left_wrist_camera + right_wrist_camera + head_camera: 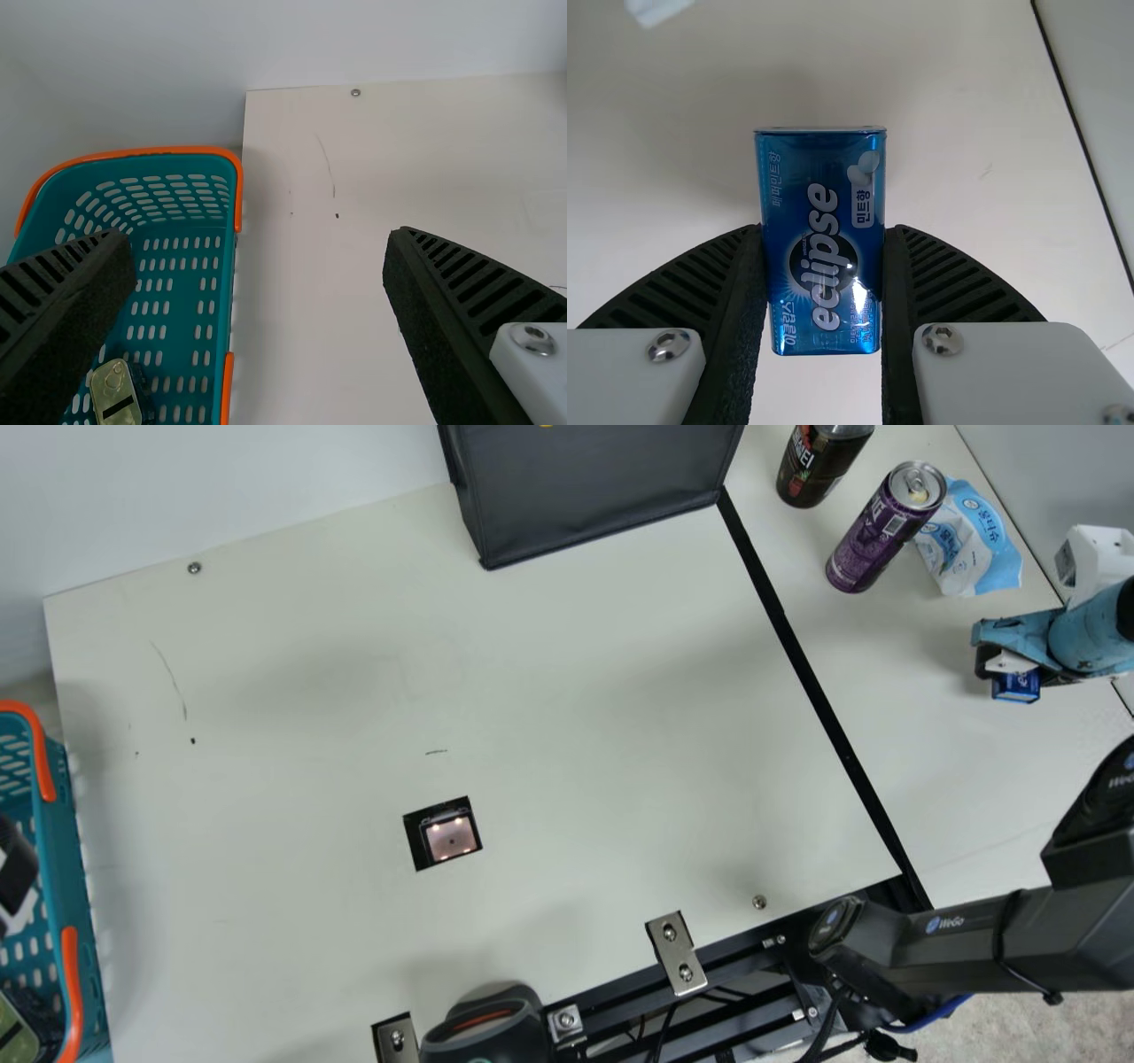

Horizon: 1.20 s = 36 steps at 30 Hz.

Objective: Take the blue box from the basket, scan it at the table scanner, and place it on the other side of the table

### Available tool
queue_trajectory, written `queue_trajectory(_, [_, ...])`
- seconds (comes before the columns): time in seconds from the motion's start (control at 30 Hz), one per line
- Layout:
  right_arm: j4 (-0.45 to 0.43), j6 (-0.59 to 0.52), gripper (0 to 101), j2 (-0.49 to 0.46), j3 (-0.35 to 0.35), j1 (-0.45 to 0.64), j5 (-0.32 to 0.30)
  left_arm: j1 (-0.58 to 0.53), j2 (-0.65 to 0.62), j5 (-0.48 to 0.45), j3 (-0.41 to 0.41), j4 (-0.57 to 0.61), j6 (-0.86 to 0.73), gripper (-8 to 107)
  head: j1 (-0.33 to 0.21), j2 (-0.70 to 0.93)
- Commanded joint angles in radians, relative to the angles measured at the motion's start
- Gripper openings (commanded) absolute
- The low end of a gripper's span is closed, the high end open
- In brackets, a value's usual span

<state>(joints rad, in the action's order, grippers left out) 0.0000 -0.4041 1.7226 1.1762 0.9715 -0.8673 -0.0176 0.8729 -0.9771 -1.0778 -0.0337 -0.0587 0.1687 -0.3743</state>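
- Gripping the blue box [1017, 688]: the right gripper [1017, 673], at the main view's right, has its jaws closed against the two long sides of the box.
- Box location: at the right-hand part of the desk [576, 691], past the black strip [824, 700], on the side away from the basket [64, 903]. The box is held clear of the desk.
- Box condition, right wrist view: a broad printed face is toward the camera, and one end stands out beyond the jaws.
- Left gripper [16, 877]: located at the basket, at the main view's left edge. Its jaws stand wide apart in the left wrist view, one over the basket, the other over the desk.
- Basket: teal with orange handles, beside the desk's left edge. A tin with a pale greenish lid [117, 394] lies inside.
- Scanner window [450, 837]: set in the desk between basket and strip, lit pinkish.
- Past the strip: a dark bottle [819, 465], a purple can [886, 527] and, just beside the can, a white-and-blue soft pack [979, 545].
- Far edge of desk: a dark grey fabric bin [602, 491].
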Motion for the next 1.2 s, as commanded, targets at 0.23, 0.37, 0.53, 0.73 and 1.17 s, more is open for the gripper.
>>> queue_trajectory(0.23, [-0.029,0.022,0,0.065,0.061,-0.010,0.013,0.000,0.000,0.000,0.000,0.000,0.000,90,-0.030,-0.002])
queue_trajectory(0.37, [-0.048,0.035,0,0.090,0.080,-0.014,0.022,0.000,0.000,0.000,0.000,0.000,0.000,90,-0.030,-0.002])
queue_trajectory(0.53, [-0.060,0.046,0,0.115,0.099,-0.018,0.025,0.000,0.000,0.000,0.000,0.000,0.000,90,-0.030,-0.002])
queue_trajectory(0.73, [-0.062,0.049,0,0.135,0.112,-0.022,0.030,0.000,0.000,0.000,0.000,0.000,0.000,90,-0.030,-0.002])
queue_trajectory(1.17, [-0.057,0.047,33,0.156,0.122,-0.030,0.029,0.000,0.000,0.000,0.000,0.000,0.000,90,-0.030,-0.002])
